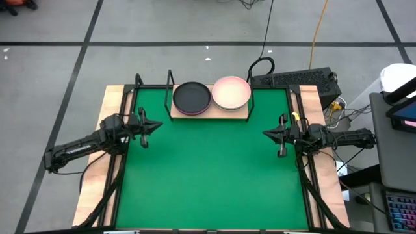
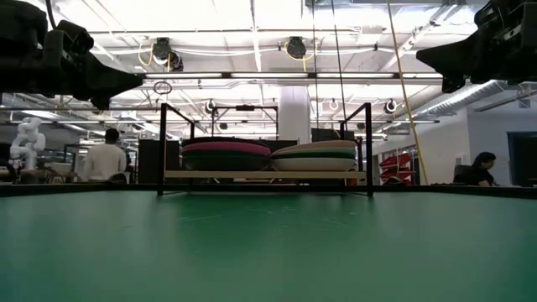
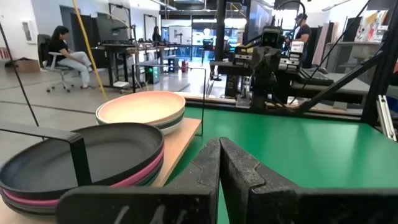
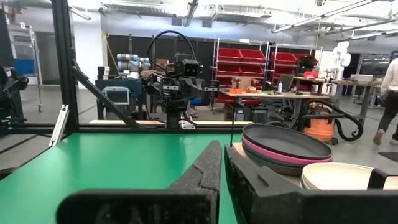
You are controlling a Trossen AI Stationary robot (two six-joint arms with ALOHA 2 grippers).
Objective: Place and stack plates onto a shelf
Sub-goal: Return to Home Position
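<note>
Two stacks of plates rest on the light-wood shelf [image 1: 209, 112] at the far middle of the green mat. The left stack [image 1: 192, 97] has a dark plate on top with a magenta one beneath it [image 3: 140, 177]. The right stack [image 1: 231, 92] has a light pink plate on top [image 3: 142, 107]. My left gripper [image 1: 158, 125] hovers shut at the mat's left edge, level, holding nothing. My right gripper [image 1: 266, 133] hovers shut at the mat's right edge, also holding nothing. Both are well clear of the shelf.
Black wire uprights [image 1: 170, 81] frame the shelf. A black frame [image 1: 123, 162] runs along the mat's sides. The green mat [image 1: 211, 175] lies bare between the arms. People and workbenches show in the room beyond the table.
</note>
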